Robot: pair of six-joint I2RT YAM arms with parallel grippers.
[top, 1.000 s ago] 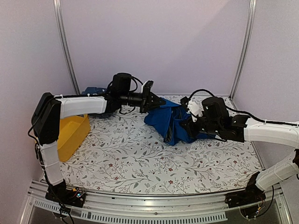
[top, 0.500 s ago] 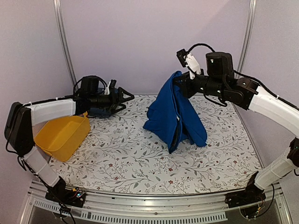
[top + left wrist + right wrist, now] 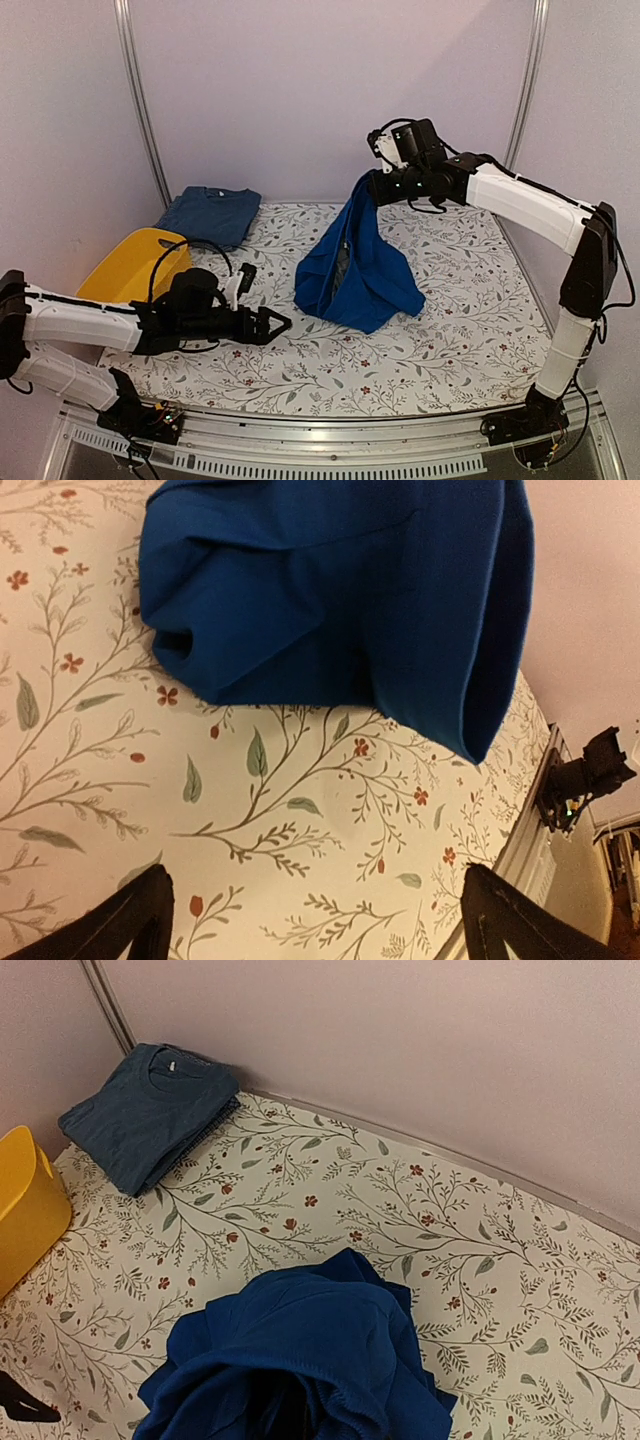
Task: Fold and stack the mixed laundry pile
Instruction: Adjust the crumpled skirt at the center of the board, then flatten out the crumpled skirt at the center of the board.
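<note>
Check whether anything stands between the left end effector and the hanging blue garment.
Nothing visible does. Only bare floral tabletop lies between the open left end effector and the royal-blue garment, which hangs from the right end effector.

Folded shirt lies behind tub, left of garment.

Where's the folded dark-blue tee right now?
Top view: folded dark-blue tee lies far-left, by the back wall, just behind the yellow tub.
</note>
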